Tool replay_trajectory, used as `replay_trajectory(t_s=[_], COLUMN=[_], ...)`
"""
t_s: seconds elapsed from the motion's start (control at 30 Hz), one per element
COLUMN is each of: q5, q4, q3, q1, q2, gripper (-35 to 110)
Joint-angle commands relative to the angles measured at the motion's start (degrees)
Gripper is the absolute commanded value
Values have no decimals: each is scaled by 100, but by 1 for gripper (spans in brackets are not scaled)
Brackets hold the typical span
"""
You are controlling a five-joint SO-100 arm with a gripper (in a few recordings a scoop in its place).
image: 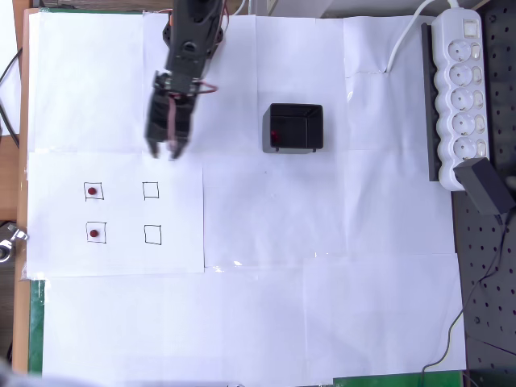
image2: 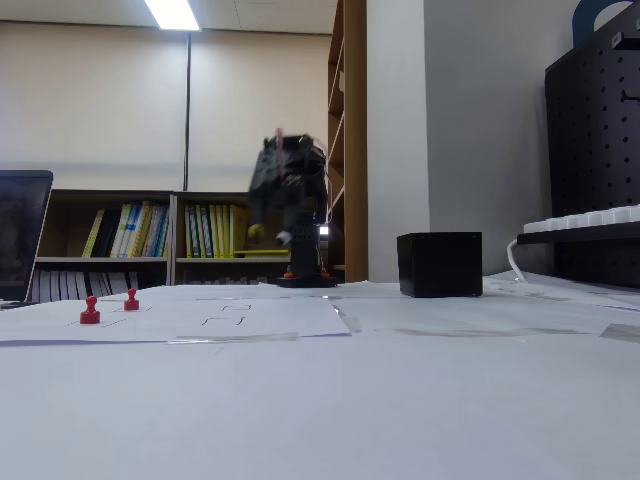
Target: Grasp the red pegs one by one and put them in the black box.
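Observation:
Two red pegs (image: 93,192) (image: 94,234) stand in the left pair of drawn squares on the paper; in the fixed view they are the near peg (image2: 90,312) and the one behind it (image2: 131,300). The black box (image: 294,127) sits right of centre, with a small red peg (image: 275,135) showing inside at its left wall. From the side the box (image2: 440,264) hides its contents. My gripper (image: 165,151) hangs above the paper between the box and the squares, fingers apart and empty. The arm (image2: 290,190) looks blurred in the fixed view.
Two drawn squares (image: 151,190) (image: 153,235) to the right of the pegs hold nothing. A white power strip (image: 459,89) and a black adapter (image: 488,184) lie along the right edge. A laptop (image2: 22,235) stands at the left in the fixed view.

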Motion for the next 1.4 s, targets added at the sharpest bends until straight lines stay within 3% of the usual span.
replay_trajectory(t_s=[0.0,0.2,0.57,1.37], q5=[-158,-510,-1397,-1222], q4=[-1854,-4122,-5669,-5827], q3=[-88,211,659,1846], q1=[510,967,1160,1310], q2=[703,2725,4061,5203], gripper=[10,10,11,11])
